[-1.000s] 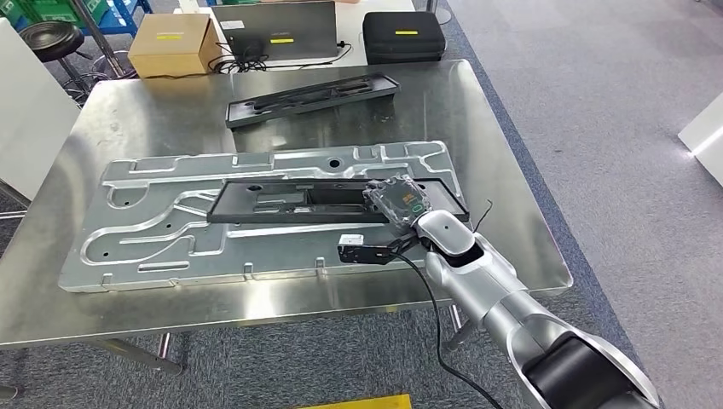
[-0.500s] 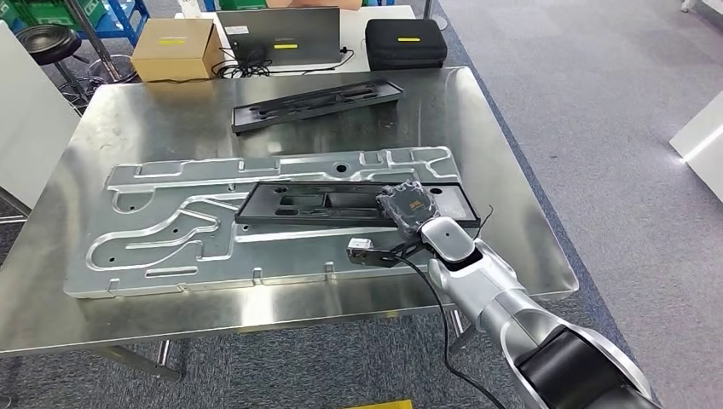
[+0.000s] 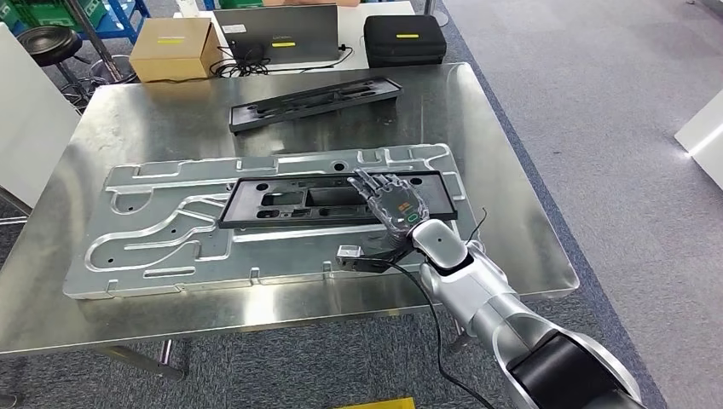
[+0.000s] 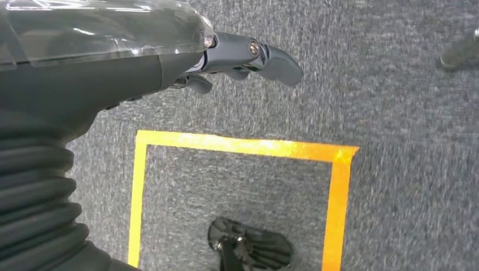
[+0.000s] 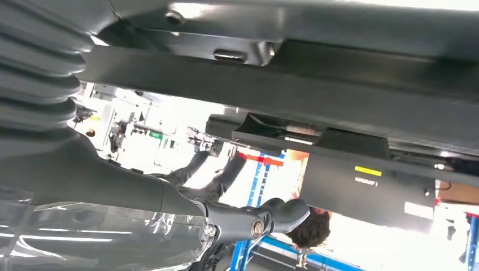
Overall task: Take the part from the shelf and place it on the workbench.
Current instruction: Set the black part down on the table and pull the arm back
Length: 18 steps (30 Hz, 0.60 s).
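Note:
The long black tray-like part (image 3: 307,200) lies flat on a large embossed silver plate (image 3: 162,230) in the middle of the steel workbench (image 3: 128,119). My right hand (image 3: 394,203) hovers just over the part's right end, fingers spread, holding nothing. In the right wrist view the part (image 5: 282,73) passes close by the hand (image 5: 169,197), apart from its fingers. A second black part (image 3: 315,100) lies further back on the bench. My left hand (image 4: 237,59) hangs over the carpet, holding nothing.
Behind the bench stand a cardboard box (image 3: 175,47), a laptop (image 3: 277,34) and a black case (image 3: 405,38). A stool (image 3: 51,38) and a white panel (image 3: 26,111) are at the left. Yellow floor tape (image 4: 237,148) marks the carpet under my left hand.
My right hand has spread its fingers and let go of the black part, which now rests on the silver plate. The head view has shifted slightly.

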Tool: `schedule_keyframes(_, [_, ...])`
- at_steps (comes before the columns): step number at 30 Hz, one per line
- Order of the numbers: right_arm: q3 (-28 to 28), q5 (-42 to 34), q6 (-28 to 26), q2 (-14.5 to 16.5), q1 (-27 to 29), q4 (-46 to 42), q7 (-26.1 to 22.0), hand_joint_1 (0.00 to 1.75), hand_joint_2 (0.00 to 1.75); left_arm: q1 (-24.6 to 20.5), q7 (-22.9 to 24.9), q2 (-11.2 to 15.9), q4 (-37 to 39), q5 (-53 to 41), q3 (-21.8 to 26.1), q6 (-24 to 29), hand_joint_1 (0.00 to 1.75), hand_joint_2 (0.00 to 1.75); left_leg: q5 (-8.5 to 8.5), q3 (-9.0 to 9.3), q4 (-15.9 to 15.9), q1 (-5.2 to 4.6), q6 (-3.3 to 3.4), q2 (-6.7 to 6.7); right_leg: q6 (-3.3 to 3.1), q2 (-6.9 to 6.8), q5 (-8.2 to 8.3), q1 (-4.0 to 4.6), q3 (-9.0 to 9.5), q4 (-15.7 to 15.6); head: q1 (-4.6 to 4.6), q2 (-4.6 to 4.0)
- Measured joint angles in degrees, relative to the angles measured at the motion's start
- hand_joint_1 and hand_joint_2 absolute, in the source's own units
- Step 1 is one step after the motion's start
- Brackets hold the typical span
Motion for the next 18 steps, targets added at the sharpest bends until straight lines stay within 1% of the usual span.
schedule_keyframes(1, [-0.38,0.07,-0.33,0.16,0.17,-0.68,-0.35,0.00,0.00,-0.02,0.04,-0.01,-0.01,-0.06,0.01,0.02,0.00,0.00,-0.61,-0.27,0.74,0.03,-0.27,0.02,-0.32,-0.05,0.17,-0.17,0.20,-0.36,0.00,0.00])
schedule_keyframes(2, [-0.82,0.09,-0.81,0.35,0.40,-1.57,-0.84,0.00,0.00,-0.03,0.13,0.01,-0.01,-0.16,0.03,0.07,0.00,0.00,-1.84,-1.05,2.64,0.04,-0.49,0.03,-0.62,-0.10,0.33,-0.36,0.39,-0.71,-0.01,0.00])
schedule_keyframes(3, [-1.31,0.06,-1.32,0.53,0.79,-2.65,-1.38,0.00,0.00,-0.03,0.24,0.06,-0.01,-0.25,0.09,0.13,0.00,0.00,-3.59,-2.43,5.78,0.14,-0.67,0.03,-0.81,-0.16,0.38,-0.39,0.51,-0.85,-0.01,0.00])
schedule_keyframes(4, [-1.88,-0.07,-1.86,0.67,1.36,-4.05,-1.93,0.00,0.00,-0.03,0.41,0.10,-0.02,-0.34,0.16,0.21,0.00,0.00,-5.50,-4.24,9.70,0.18,-0.87,0.03,-0.97,-0.18,0.35,-0.39,0.52,-0.85,-0.01,0.00])
schedule_keyframes(5, [-2.48,-0.31,-2.31,0.74,2.18,-5.73,-2.46,0.00,0.00,-0.02,0.60,0.14,-0.01,-0.41,0.25,0.28,0.00,0.00,-6.92,-5.99,13.37,0.23,-1.09,0.04,-1.00,-0.18,0.31,-0.37,0.52,-0.81,-0.01,0.00])
schedule_keyframes(6, [-3.08,-0.75,-2.72,0.74,3.22,-7.81,-2.96,0.00,0.00,0.02,0.78,0.17,-0.01,-0.45,0.32,0.34,0.00,0.00,-7.38,-7.08,15.57,0.31,-1.28,0.05,-0.99,-0.17,0.24,-0.36,0.54,-0.75,-0.01,0.00])
schedule_keyframes(7, [-3.74,-1.47,-3.15,0.69,4.40,-10.42,-3.50,0.00,0.00,0.06,0.98,0.21,-0.01,-0.49,0.38,0.39,0.00,0.00,-6.71,-7.14,15.57,0.43,-1.43,0.06,-0.93,-0.15,0.14,-0.37,0.59,-0.66,-0.01,0.00])
schedule_keyframes(8, [-4.40,-2.44,-3.54,0.55,5.69,-13.36,-4.12,0.00,0.00,0.08,1.14,0.29,-0.01,-0.52,0.45,0.43,0.00,0.00,-5.05,-6.05,13.27,0.58,-1.53,0.08,-0.80,-0.12,-0.01,-0.40,0.67,-0.52,-0.01,0.00])
schedule_keyframes(9, [-5.11,-3.82,-4.02,0.36,7.01,-16.68,-4.88,0.00,0.00,0.09,1.31,0.39,-0.02,-0.54,0.53,0.45,0.00,0.00,-2.92,-4.11,9.29,0.77,-1.60,0.10,-0.60,-0.09,-0.25,-0.43,0.77,-0.30,-0.01,0.00])
schedule_keyframes(10, [-5.89,-5.91,-4.74,0.01,8.43,-20.35,-5.88,0.00,0.00,0.03,1.52,0.48,-0.02,-0.55,0.68,0.46,0.00,0.00,-1.52,-2.11,5.45,0.82,-1.58,0.09,-0.31,-0.10,-0.53,-0.36,0.78,-0.03,-0.01,0.00])
schedule_keyframes(11, [-6.74,-8.44,-5.48,-0.53,10.05,-24.29,-7.05,0.00,0.00,-0.02,1.70,0.53,-0.02,-0.54,0.89,0.46,0.00,0.00,-0.62,-0.63,2.53,0.81,-1.33,0.02,-0.01,-0.09,-0.76,-0.27,0.76,0.23,-0.01,0.00])
schedule_keyframes(12, [-7.69,-11.50,-6.20,-1.18,11.88,-28.49,-8.35,0.00,0.00,-0.02,1.86,0.54,-0.02,-0.54,1.12,0.45,0.00,0.00,-0.39,0.19,0.92,0.74,-1.01,-0.06,0.28,-0.11,-0.93,-0.17,0.73,0.41,0.01,0.00])
schedule_keyframes(13, [-8.72,-15.00,-6.86,-1.93,13.89,-32.72,-9.74,0.00,0.00,0.04,1.98,0.54,-0.01,-0.53,1.31,0.44,0.00,0.00,-0.69,0.36,0.63,0.59,-0.59,-0.16,0.58,-0.14,-0.99,-0.07,0.70,0.45,0.01,0.00])
schedule_keyframes(15, [-11.24,-22.22,-7.53,-3.56,18.17,-40.73,-12.66,0.00,0.00,0.29,2.03,0.49,0.00,-0.51,1.51,0.38,0.00,0.00,-0.59,0.37,0.44,0.56,0.28,-0.25,1.23,-0.16,-1.20,-0.19,0.84,0.50,0.02,0.00])
schedule_keyframes(16, [-12.95,-25.86,-7.96,-4.44,20.36,-44.45,-14.14,0.00,0.00,0.36,2.03,0.46,0.00,-0.45,1.61,0.31,0.00,0.00,-0.55,0.46,0.29,0.59,0.71,-0.26,1.58,-0.15,-1.78,-0.29,0.68,1.12,0.01,0.00])
schedule_keyframes(17, [-15.08,-29.40,-8.44,-5.39,22.67,-48.02,-15.65,0.00,0.00,0.38,2.02,0.44,0.00,-0.34,1.76,0.21,0.00,0.00,-0.50,0.54,0.13,0.64,1.14,-0.26,1.90,-0.13,-2.96,-0.37,0.01,2.78,0.01,0.00])
schedule_keyframes(18, [-17.64,-32.85,-8.92,-6.41,25.11,-51.39,-17.18,0.00,0.00,0.39,2.01,0.41,0.00,-0.17,1.97,0.06,0.00,0.00,-0.49,0.59,0.02,0.67,1.48,-0.25,2.17,-0.11,-4.66,-0.45,-1.28,5.68,0.01,0.00])
